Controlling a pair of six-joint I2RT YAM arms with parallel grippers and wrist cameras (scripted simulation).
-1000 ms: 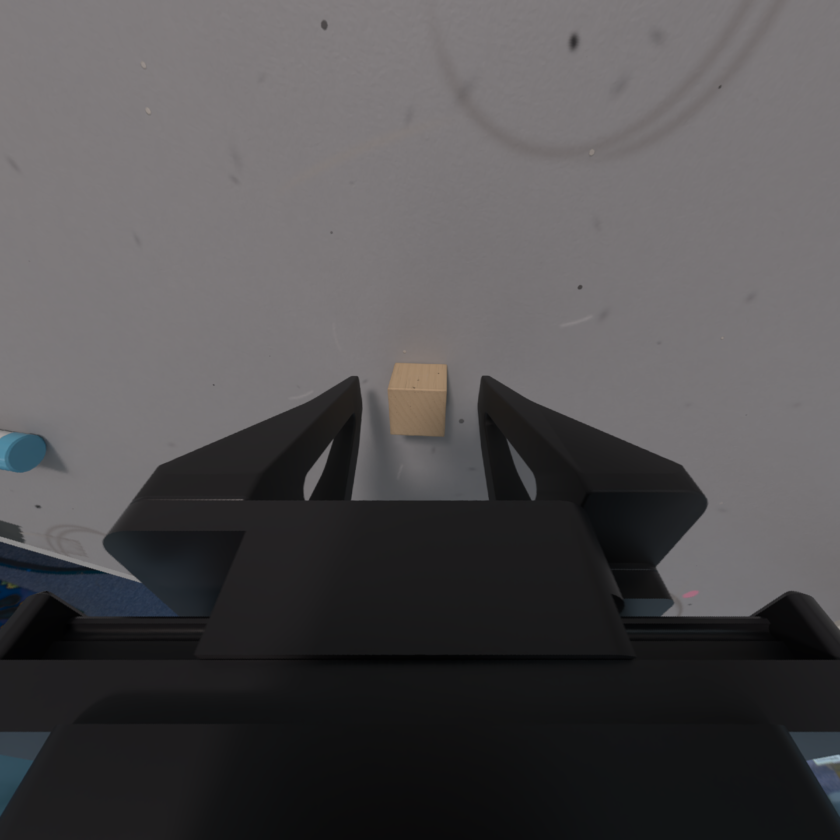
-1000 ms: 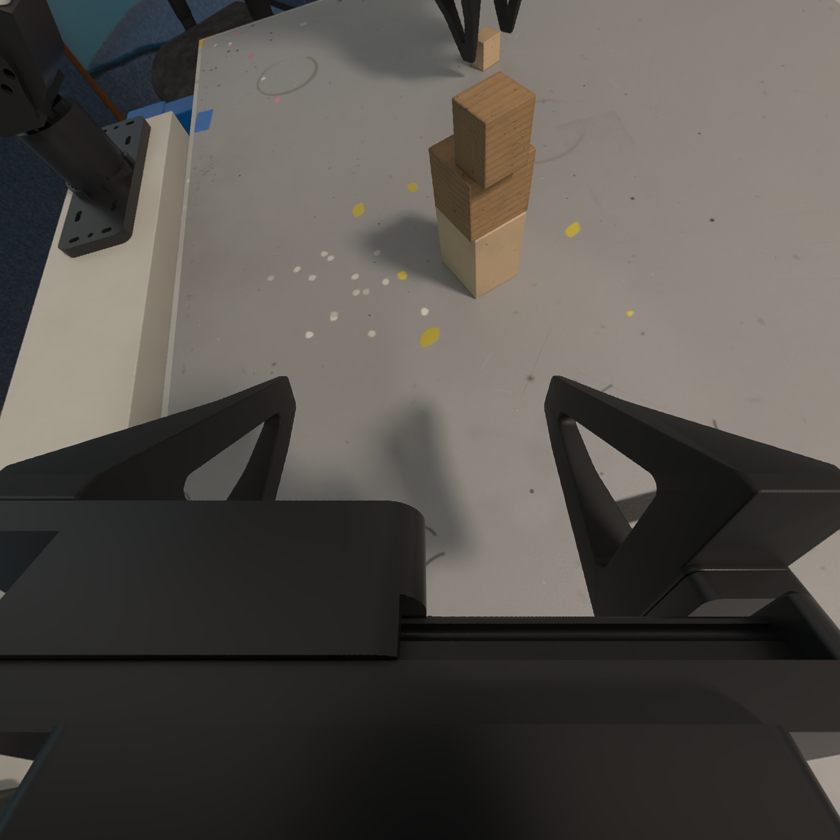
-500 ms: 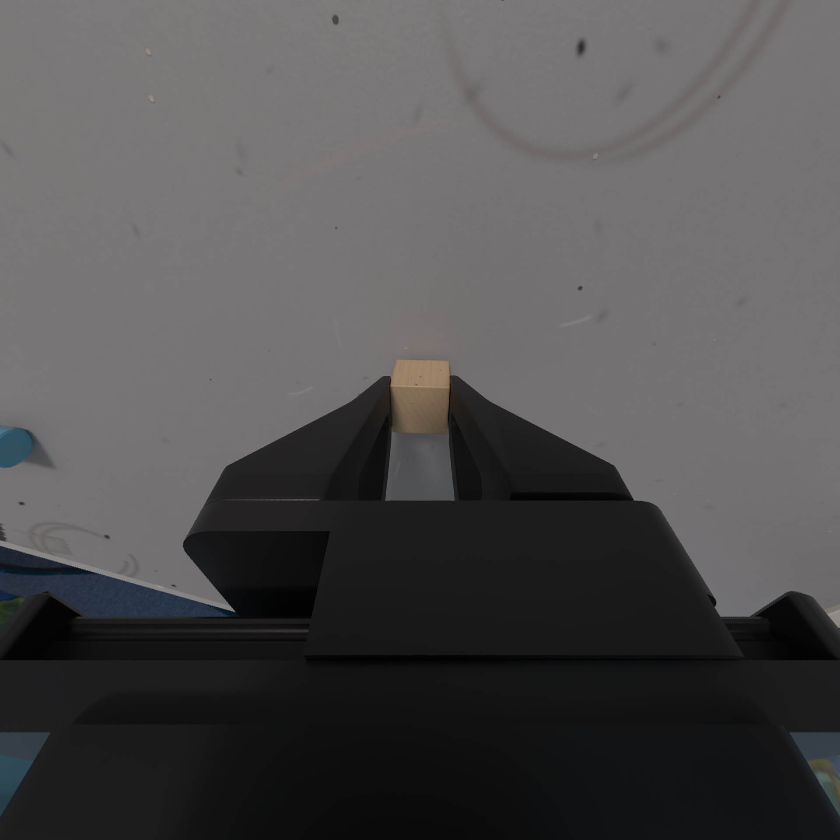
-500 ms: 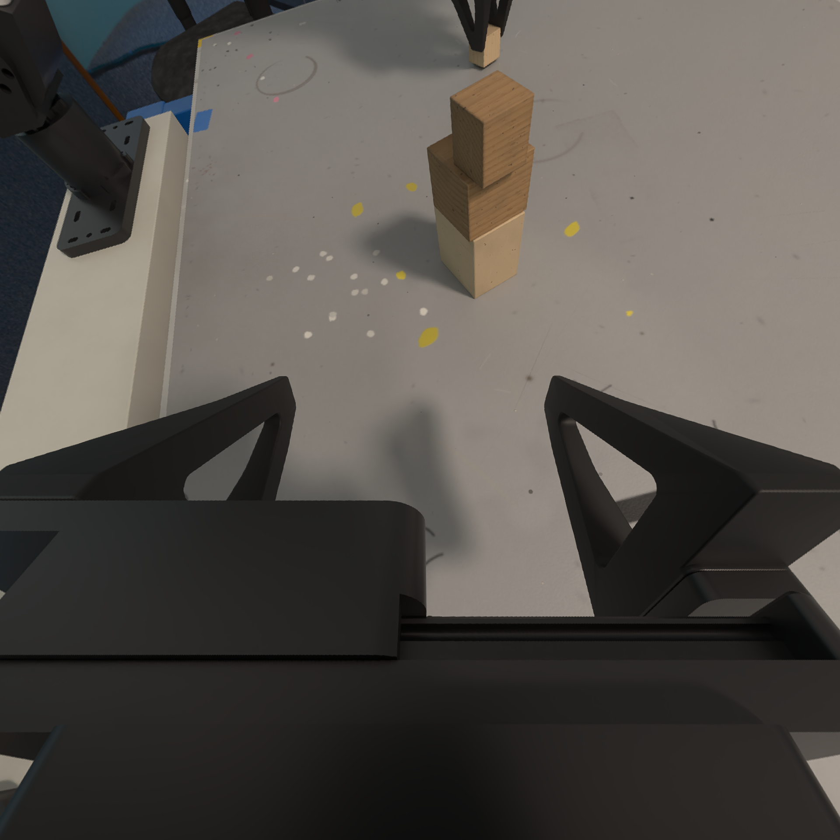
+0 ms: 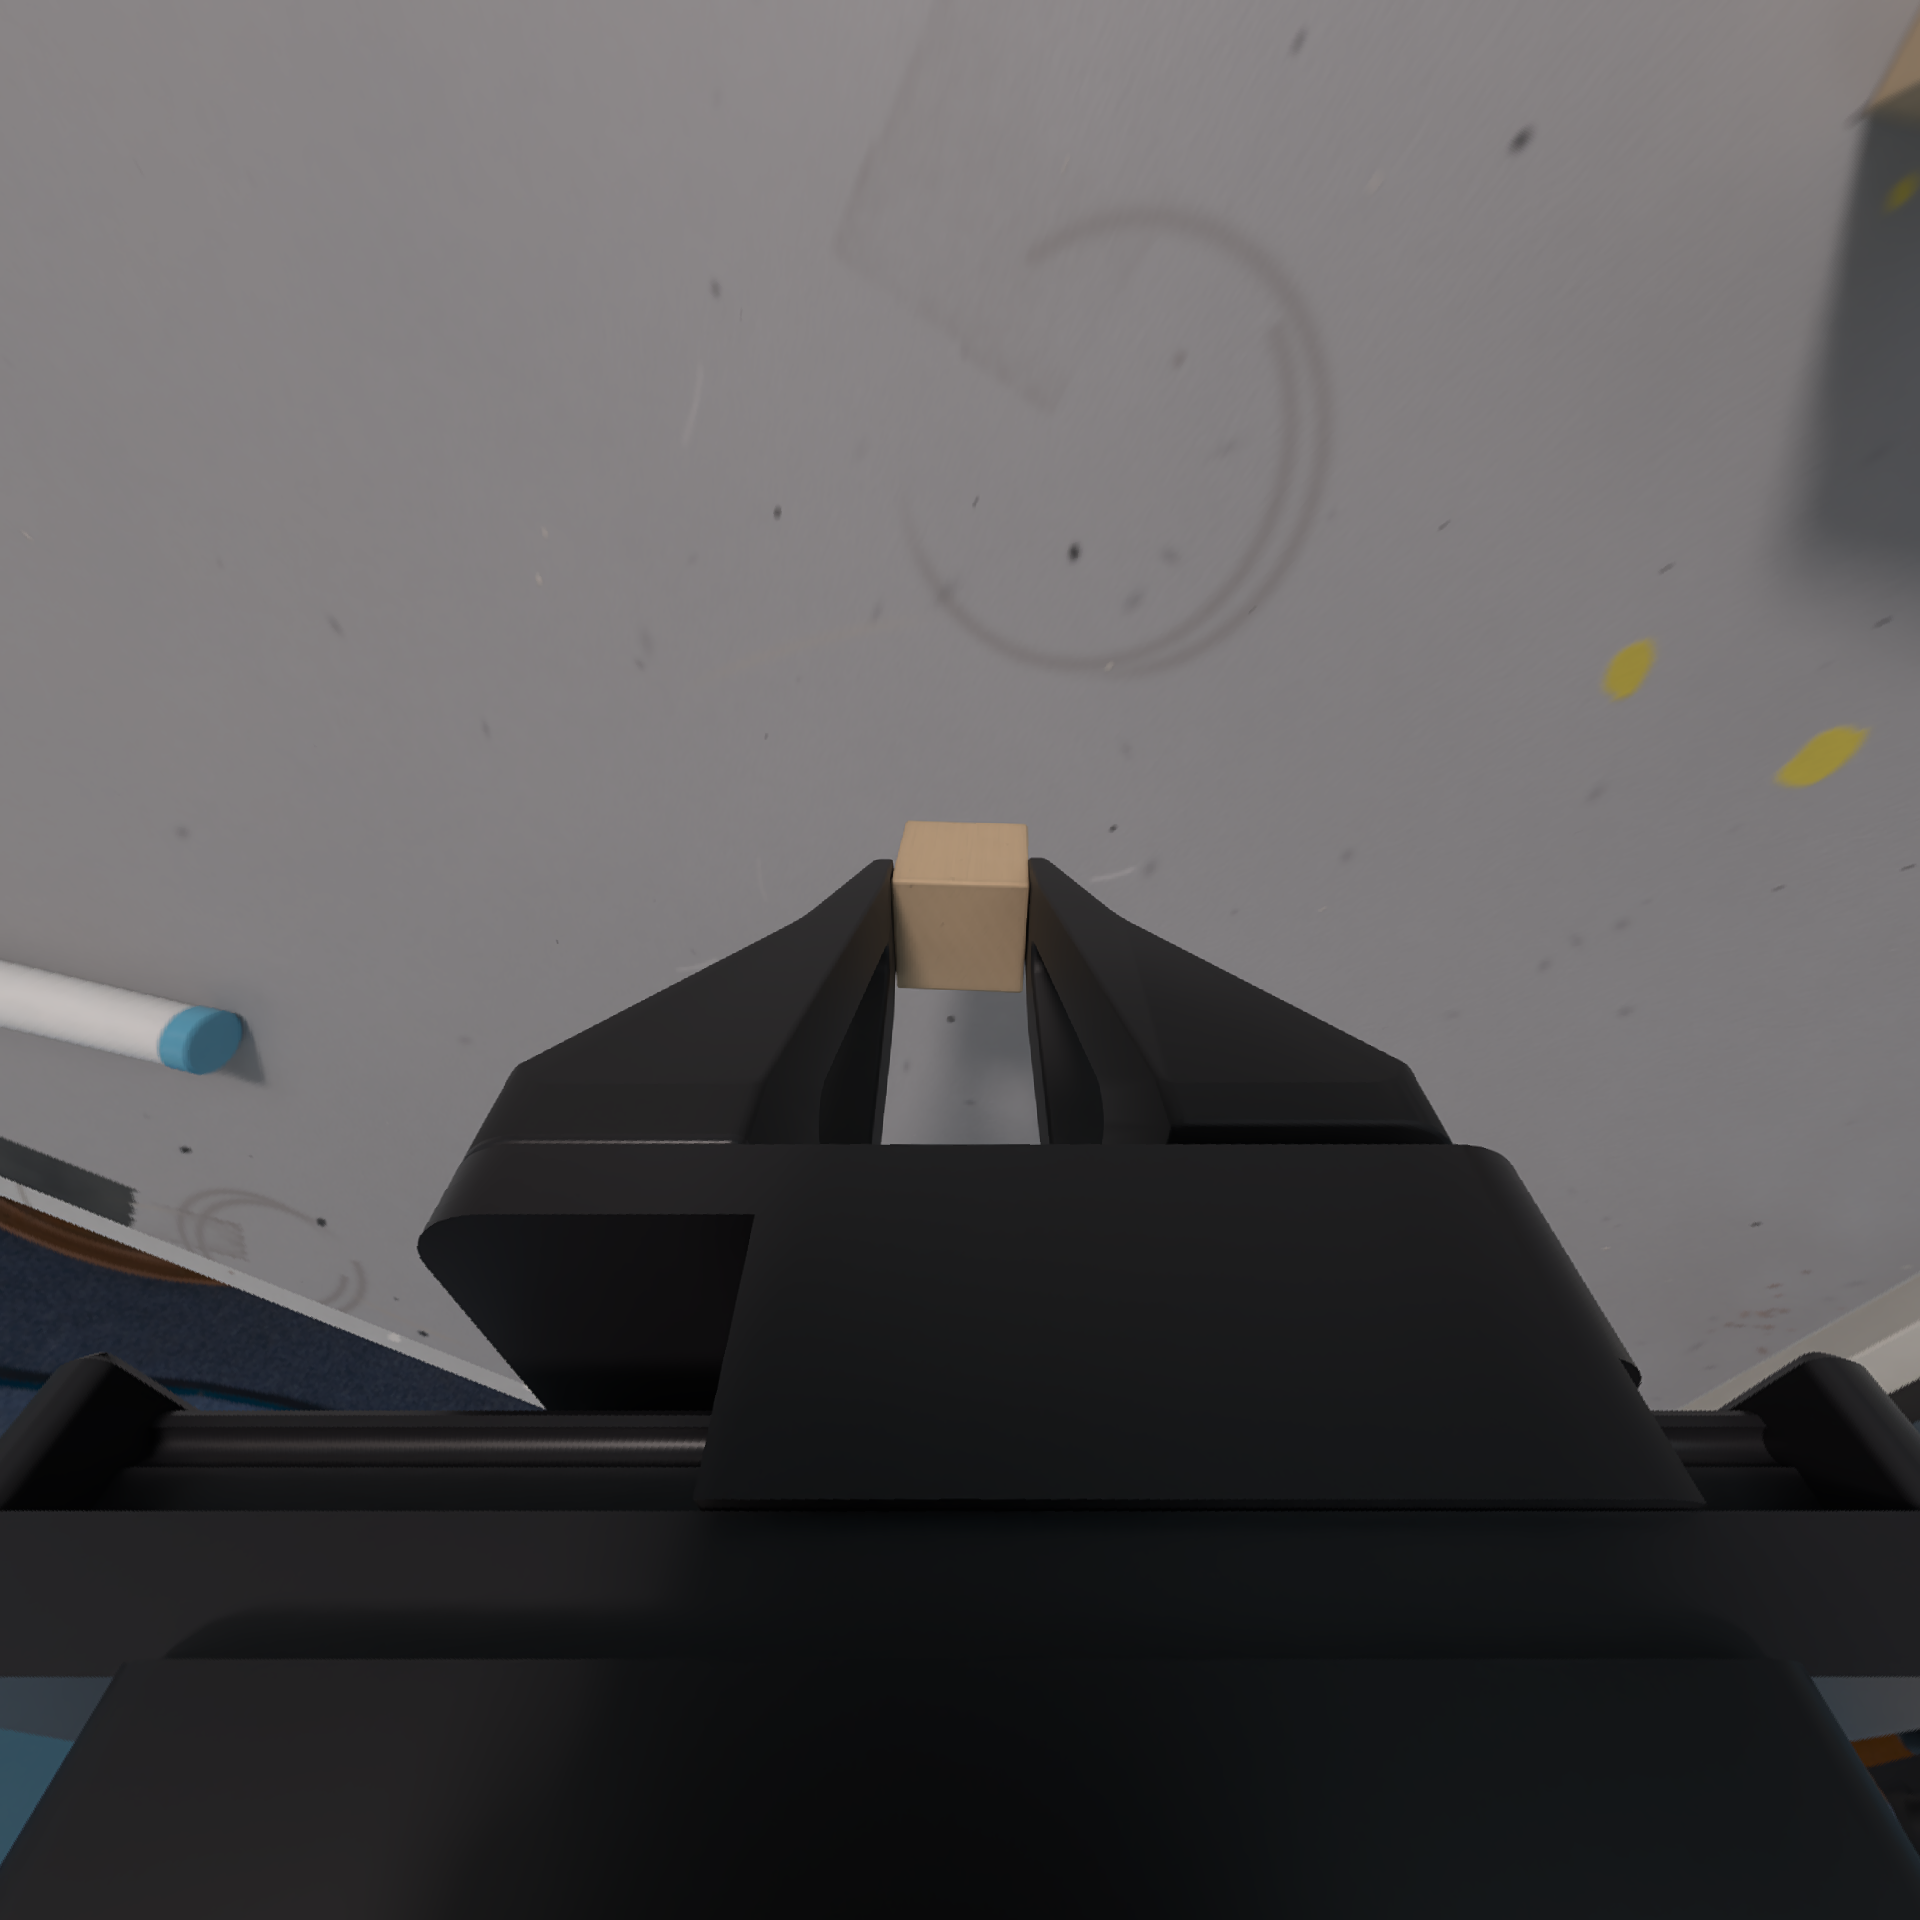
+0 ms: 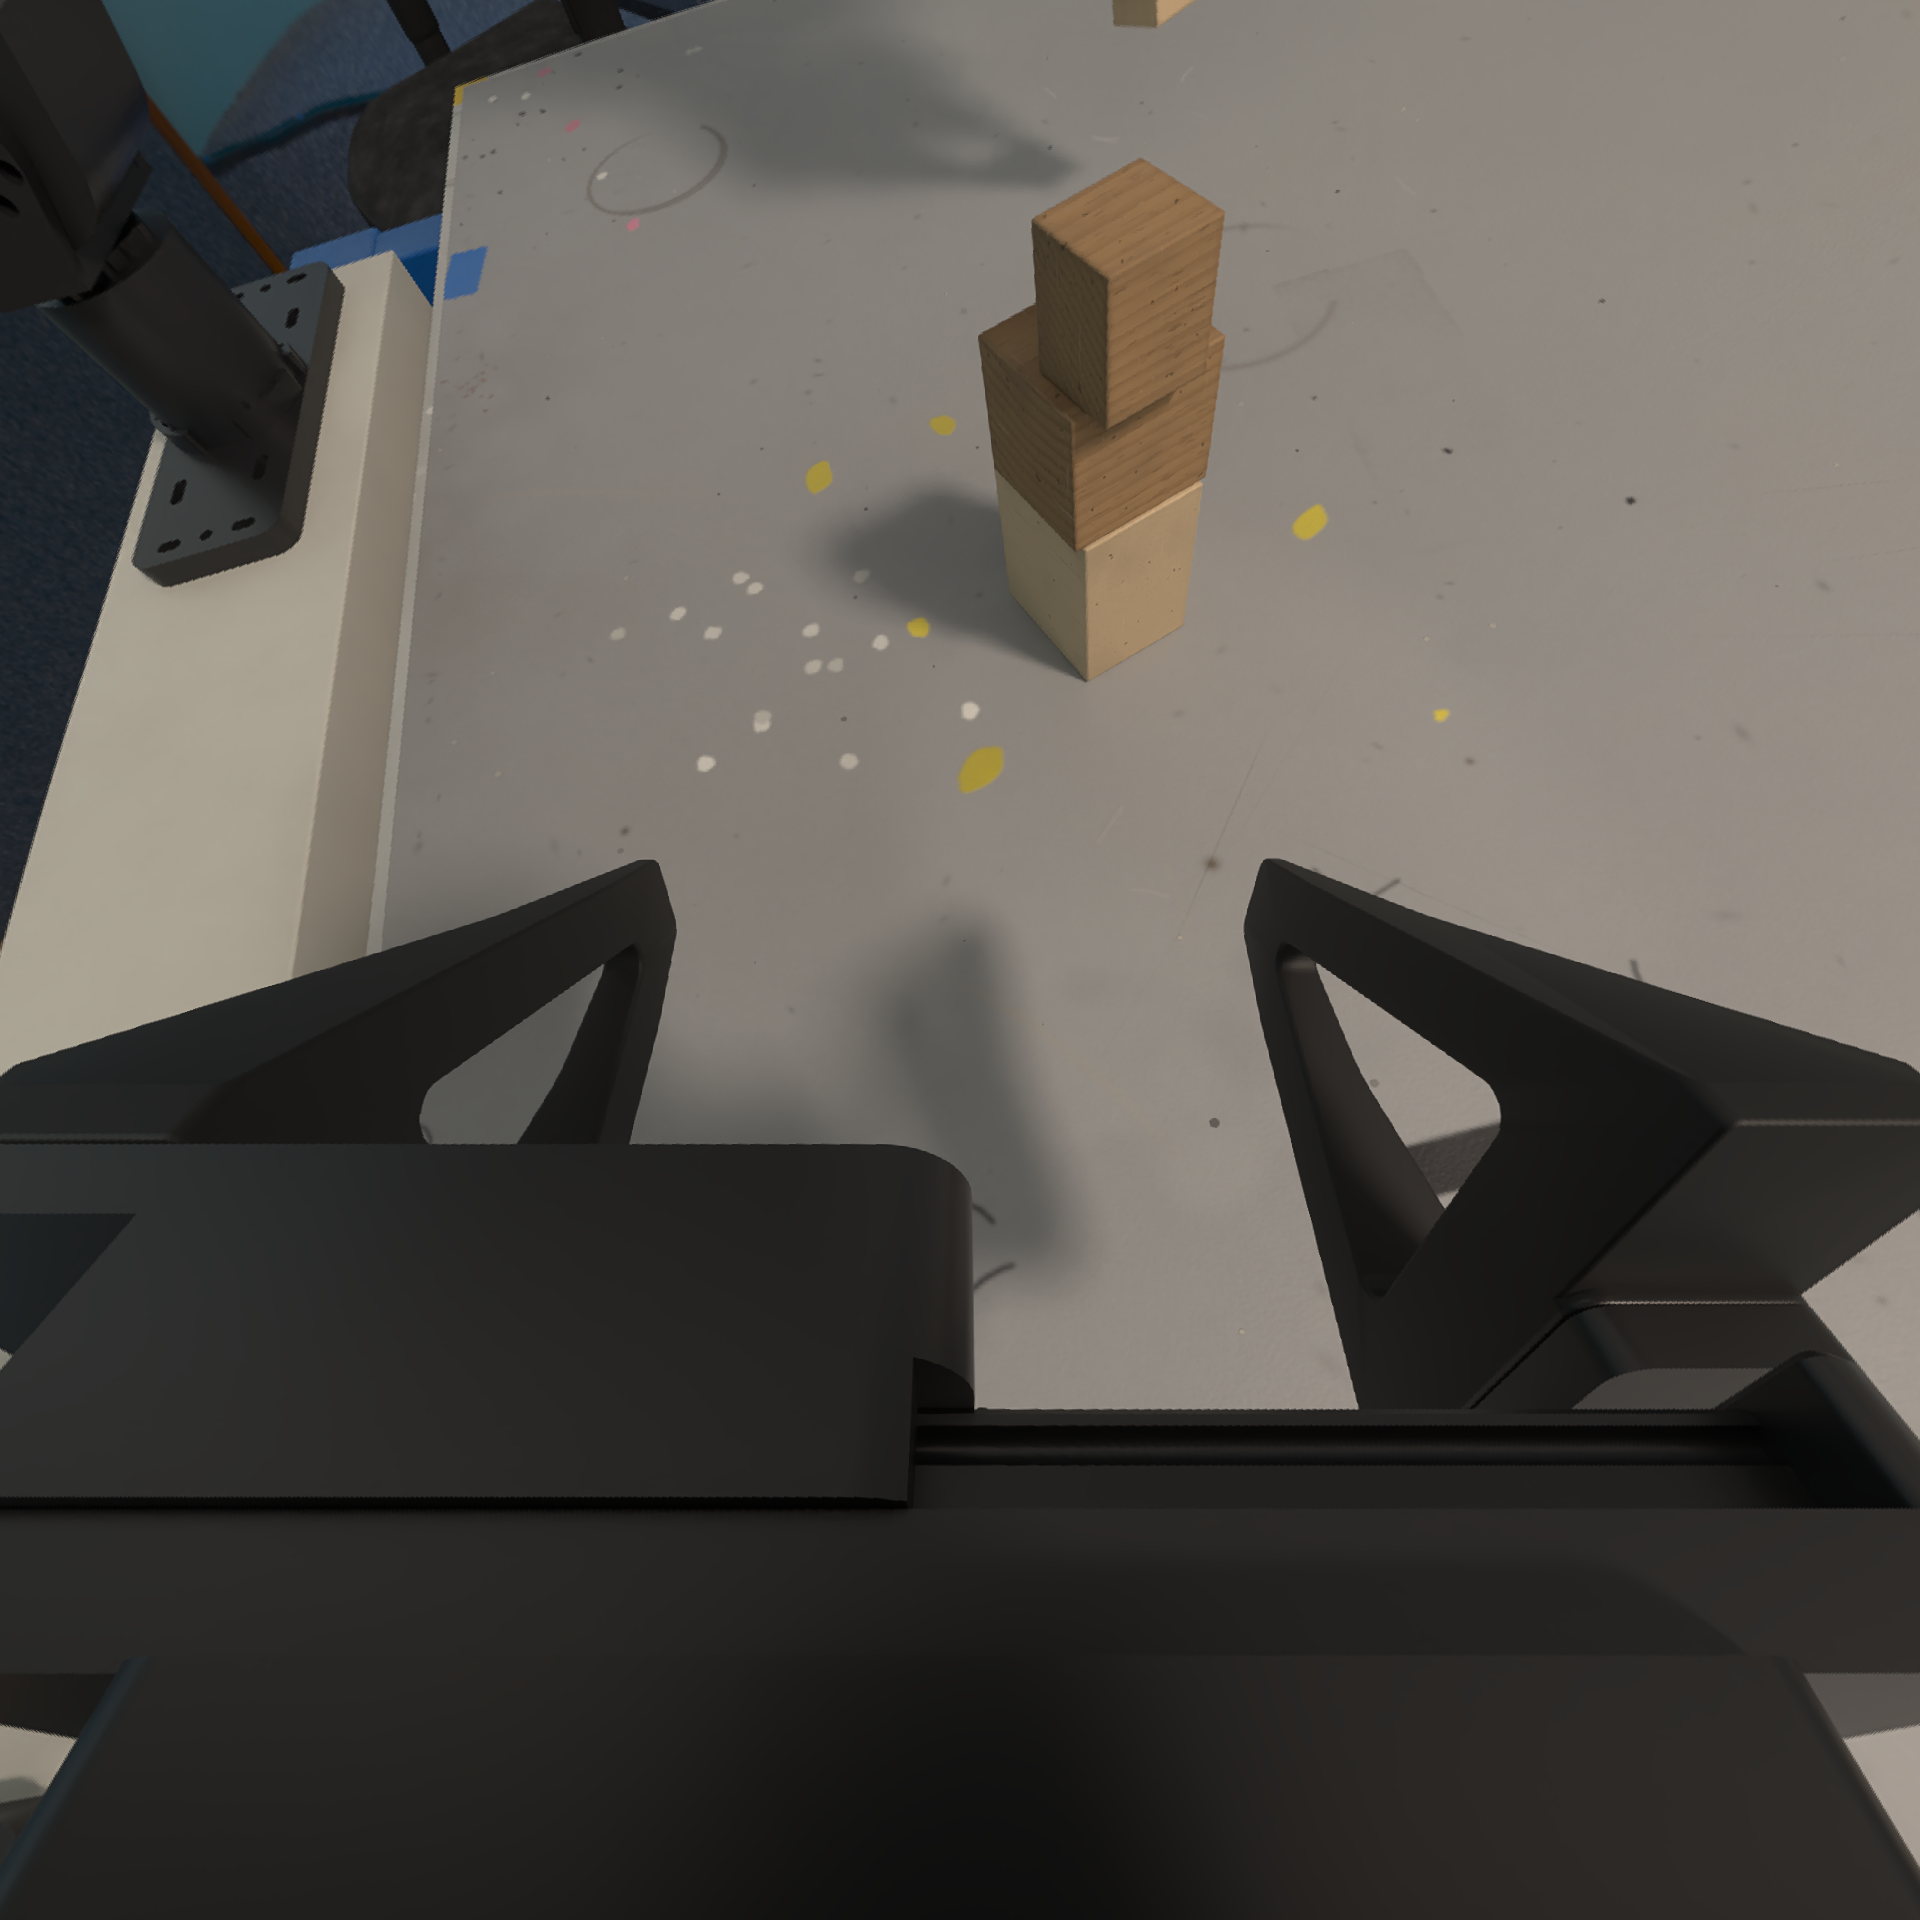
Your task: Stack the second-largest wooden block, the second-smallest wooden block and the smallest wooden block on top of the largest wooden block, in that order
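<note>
1. Progress is looking three-quarters done: in the right wrist view a tower of three blocks is standing on the grey table (image 6: 1558,727), with the pale largest block (image 6: 1101,592) at the bottom, the second-largest block (image 6: 1101,447) sitting on it, and the second-smallest block (image 6: 1127,281) sitting on top, turned slightly against the one below.
2. Going left to right in the left wrist view, a white marker with a blue cap (image 5: 156,1023) is lying at the left edge, well apart from everything else.
3. At the centre, the left gripper (image 5: 961,914) is clamping the smallest block (image 5: 961,909) between its fingertips, and the block appears to be hanging clear of the table.
4. At the far right of that view, a corner of pale wood, probably the tower, is just showing at the top edge.
5. The right gripper (image 6: 961,935) is hovering with its fingers spread wide and nothing between them, near the tower but not touching it.
6. What is remaining, as I judge it, is carrying the smallest block over and setting it on the tower.
7. No brands, labels or readable writing are showing; only paint specks and faint ring marks are marking the table.
</note>
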